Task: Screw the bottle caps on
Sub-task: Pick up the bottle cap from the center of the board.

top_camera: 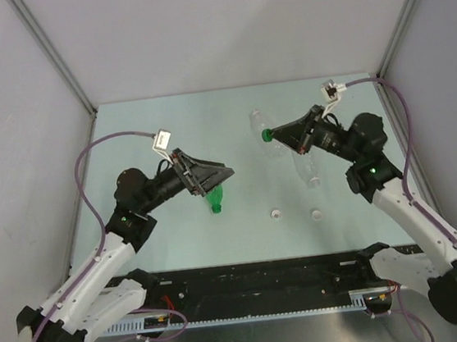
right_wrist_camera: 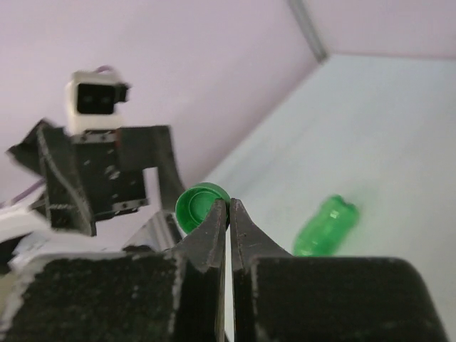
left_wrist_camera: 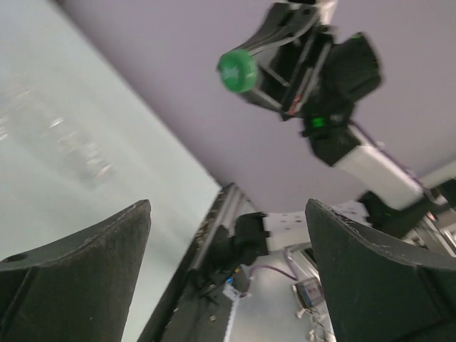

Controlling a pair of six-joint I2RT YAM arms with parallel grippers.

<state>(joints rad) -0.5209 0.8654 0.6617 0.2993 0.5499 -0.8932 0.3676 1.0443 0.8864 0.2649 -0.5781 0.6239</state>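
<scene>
fingers (right_wrist_camera: pixel 210 239) of the right gripper (right_wrist_camera: pixel 228 210) are pressed together on the green cap (right_wrist_camera: pixel 198 206), up off the table (top_camera: pixel 166 128). the left gripper (top_camera: pixel 220 182) is spread wide, nothing in it, over the flat-lying green bottle (top_camera: pixel 215 201).

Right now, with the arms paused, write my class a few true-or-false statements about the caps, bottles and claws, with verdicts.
1. The right claw is pinching the green cap. True.
2. The left claw is shut on the green bottle. False: it is open, with nothing between its fingers.
3. Two white caps lie loose on the table. True.
4. The green cap is screwed onto the green bottle. False: the cap is in the right claw, well apart from that bottle.
</scene>
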